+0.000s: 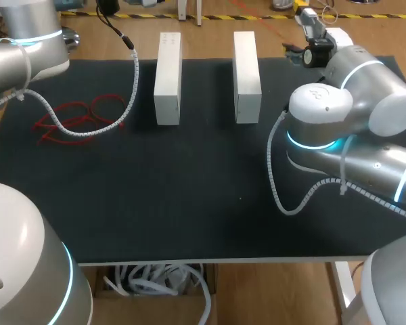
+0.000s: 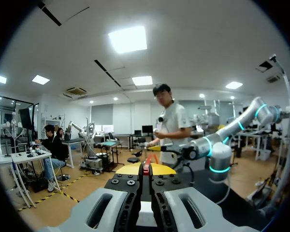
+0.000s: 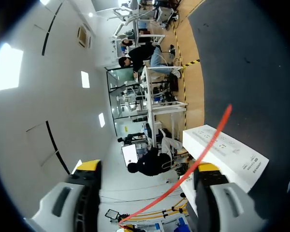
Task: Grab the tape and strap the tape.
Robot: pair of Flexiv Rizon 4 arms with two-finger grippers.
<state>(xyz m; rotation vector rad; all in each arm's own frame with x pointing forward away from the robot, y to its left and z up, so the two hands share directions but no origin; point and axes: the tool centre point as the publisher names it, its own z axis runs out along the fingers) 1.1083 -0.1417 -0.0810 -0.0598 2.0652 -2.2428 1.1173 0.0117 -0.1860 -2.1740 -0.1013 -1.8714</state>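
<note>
The red tape point(image 1: 81, 120) lies in loose loops on the black table point(image 1: 189, 203), well to the left of the left white block point(image 1: 167, 78). The right white block point(image 1: 246, 76) stands parallel to the left white block, on its right.

Left hand point(image 2: 145, 169): fingers together, clamped on a short red piece of tape that shows between the yellow tips.

Right hand point(image 3: 149, 167): fingers wide apart. A thin red strip point(image 3: 203, 145) crosses the gap between them; contact with either finger cannot be determined. A white block lies just ahead of this hand.
</note>
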